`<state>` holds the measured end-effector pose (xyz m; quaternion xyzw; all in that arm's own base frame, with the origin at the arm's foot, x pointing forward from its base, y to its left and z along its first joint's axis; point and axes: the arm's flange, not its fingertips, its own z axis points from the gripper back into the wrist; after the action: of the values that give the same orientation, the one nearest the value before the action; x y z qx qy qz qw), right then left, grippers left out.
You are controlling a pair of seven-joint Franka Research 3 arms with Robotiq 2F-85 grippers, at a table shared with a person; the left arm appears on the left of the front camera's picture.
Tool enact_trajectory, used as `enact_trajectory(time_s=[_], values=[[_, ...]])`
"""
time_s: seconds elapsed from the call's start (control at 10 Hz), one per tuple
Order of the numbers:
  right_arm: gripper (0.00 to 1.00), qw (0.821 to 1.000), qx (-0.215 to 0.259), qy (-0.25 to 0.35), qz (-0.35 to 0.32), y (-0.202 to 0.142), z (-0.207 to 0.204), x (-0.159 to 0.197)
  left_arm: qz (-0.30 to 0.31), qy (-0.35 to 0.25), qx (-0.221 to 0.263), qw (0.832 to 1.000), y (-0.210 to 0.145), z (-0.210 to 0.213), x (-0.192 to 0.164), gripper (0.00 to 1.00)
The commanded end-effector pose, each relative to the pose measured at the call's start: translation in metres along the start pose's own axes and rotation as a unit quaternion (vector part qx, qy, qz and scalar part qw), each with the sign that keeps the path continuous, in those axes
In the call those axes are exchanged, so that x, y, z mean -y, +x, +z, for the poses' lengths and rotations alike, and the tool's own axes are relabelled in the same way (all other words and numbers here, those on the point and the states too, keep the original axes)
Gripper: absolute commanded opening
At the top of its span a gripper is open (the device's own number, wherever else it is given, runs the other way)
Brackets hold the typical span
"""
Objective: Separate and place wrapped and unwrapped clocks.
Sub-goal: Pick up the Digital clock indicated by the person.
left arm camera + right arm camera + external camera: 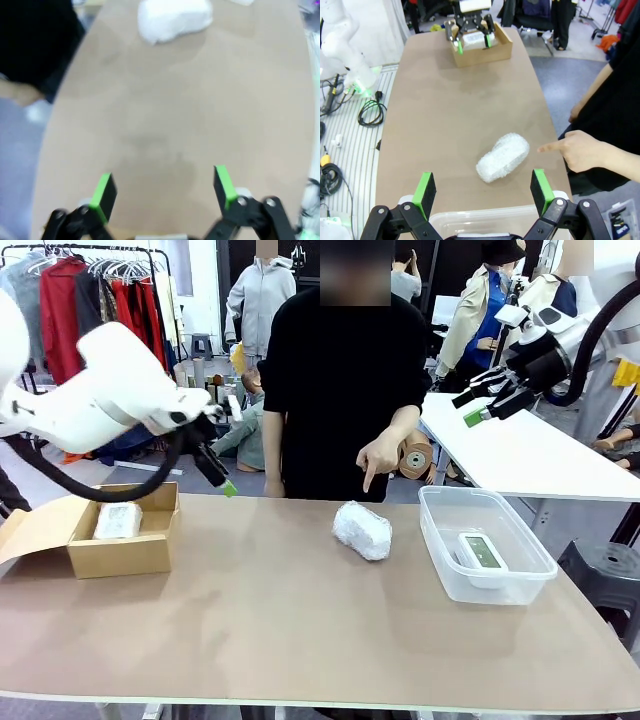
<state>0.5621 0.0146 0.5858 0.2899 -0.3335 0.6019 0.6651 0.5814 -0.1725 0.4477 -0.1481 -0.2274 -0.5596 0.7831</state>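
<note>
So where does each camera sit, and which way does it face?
Front view: fixed on the robot's side, facing the person across the table; shows left gripper, right gripper and the person's hand pointing at the wrapped bundle.
Left wrist view: on the left arm, looking down its open fingers at tabletop, bundle beyond.
Right wrist view: on the right arm above the plastic bin, facing the cardboard box past its own fingers.
Shared: all three show the bundle.

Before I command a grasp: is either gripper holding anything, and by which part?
Nothing. Both the left gripper and right gripper are open and empty.
</note>
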Motion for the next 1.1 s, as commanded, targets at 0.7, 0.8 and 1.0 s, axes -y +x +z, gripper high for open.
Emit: enact_trajectory(time_s=[0.7,0.8,1.0], values=[[1.00,1.000,-0.003,-0.001,0.002,0.001,0.001,-0.001,0.028,0.041,-0.054,0.997,0.018,-0.057,0.011,1.00],[1.00,1.000,-0.003,-0.001,0.002,0.001,0.001,-0.001,0.028,0.041,-0.054,0.997,0.018,-0.057,0.011,1.00],[1.00,1.000,-0.003,-0.001,0.002,0.001,0.001,-0.001,0.048,0.043,-0.042,0.997,0.036,-0.063,0.011,1.00]])
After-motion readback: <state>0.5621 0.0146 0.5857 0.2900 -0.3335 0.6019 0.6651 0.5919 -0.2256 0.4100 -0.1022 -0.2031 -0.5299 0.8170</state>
